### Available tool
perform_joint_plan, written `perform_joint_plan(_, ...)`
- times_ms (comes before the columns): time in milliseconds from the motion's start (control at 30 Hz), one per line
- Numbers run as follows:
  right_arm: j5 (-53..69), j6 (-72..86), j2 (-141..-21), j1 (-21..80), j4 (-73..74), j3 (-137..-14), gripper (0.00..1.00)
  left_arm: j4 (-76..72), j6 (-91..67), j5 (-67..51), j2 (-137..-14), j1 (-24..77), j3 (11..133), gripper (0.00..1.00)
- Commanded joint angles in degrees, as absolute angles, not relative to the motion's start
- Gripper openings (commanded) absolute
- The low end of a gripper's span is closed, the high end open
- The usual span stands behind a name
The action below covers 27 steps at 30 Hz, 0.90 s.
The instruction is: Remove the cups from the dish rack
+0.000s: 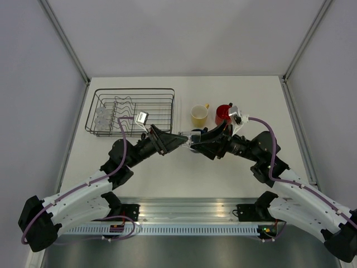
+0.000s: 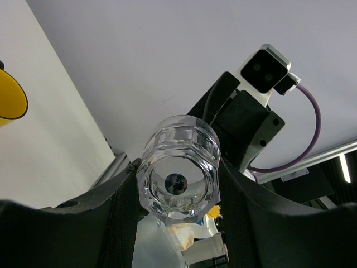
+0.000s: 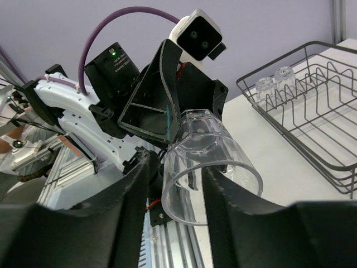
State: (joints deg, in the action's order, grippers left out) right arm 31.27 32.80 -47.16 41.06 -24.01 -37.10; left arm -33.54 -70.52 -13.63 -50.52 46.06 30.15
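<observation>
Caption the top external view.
Left gripper and right gripper meet at a clear tumbler; two tumblers in the dish rack, yellow mug and red mug outside.

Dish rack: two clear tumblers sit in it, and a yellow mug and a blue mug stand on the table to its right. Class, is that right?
Yes, and the top external view shows a red mug too, beside the yellow mug.

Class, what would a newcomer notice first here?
At centre, a clear glass tumbler is clamped in the left tool, the right tool at its rim. Beside the dish rack stand a red mug and a yellow mug; two tumblers sit inside it.
</observation>
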Motion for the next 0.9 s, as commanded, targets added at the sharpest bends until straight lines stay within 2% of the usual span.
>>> perform_joint_plan(0,33.8,32.9,-47.0,41.3,-28.3,-38.0,0.46,-38.0,-73.0,-13.3,-49.7,46.4,30.5,0.02)
perform_joint_plan(33,34.3,33.4,-47.1,41.3,-30.0,-37.5,0.42,-37.8,-73.0,-13.3,-49.9,46.4,30.5,0.02)
perform_joint_plan(67,34.6,34.8,-47.3,41.4,-31.1,-36.9,0.33,-37.8,-73.0,-13.3,-50.1,46.4,30.5,0.02)
perform_joint_plan(233,36.6,36.1,-48.3,41.4,-33.9,-36.4,0.00,-36.8,-72.2,-14.2,-51.8,46.8,32.0,0.02)
perform_joint_plan(300,36.2,35.3,-48.1,41.4,-33.8,-36.2,0.00,-35.6,-71.0,-14.6,-52.0,47.0,32.8,0.06)
perform_joint_plan(367,35.8,34.6,-47.2,41.4,-32.7,-36.2,0.01,-32.8,-69.4,-14.4,-51.7,47.1,33.7,0.24)
perform_joint_plan(400,35.3,33.4,-46.8,41.4,-31.9,-36.3,0.00,-31.5,-68.6,-13.5,-51.2,47.2,34.0,0.54)
perform_joint_plan(433,34.8,32.8,-45.5,41.4,-29.4,-36.4,0.00,-29.1,-67.8,-12.6,-50.5,47.2,34.6,0.73)
perform_joint_plan(467,33.7,31.9,-44.7,41.5,-28.3,-36.4,0.00,-26.7,-66.0,-11.5,-50.0,47.3,35.2,0.99)
perform_joint_plan(567,31.0,28.0,-41.8,41.4,-21.6,-37.2,0.00,-15.9,-62.4,-4.3,-46.3,47.2,36.5,1.00)
perform_joint_plan(733,26.6,19.5,-40.3,41.4,-3.5,-41.2,0.00,10.8,-55.5,16.7,-40.0,47.2,42.2,1.00)
perform_joint_plan(800,24.5,17.3,-41.1,41.4,2.6,-44.2,0.00,16.5,-51.8,23.3,-38.8,47.2,44.3,1.00)
perform_joint_plan(867,23.3,15.1,-43.5,41.4,10.3,-47.9,0.00,22.4,-45.7,25.7,-37.7,47.2,45.8,1.00)
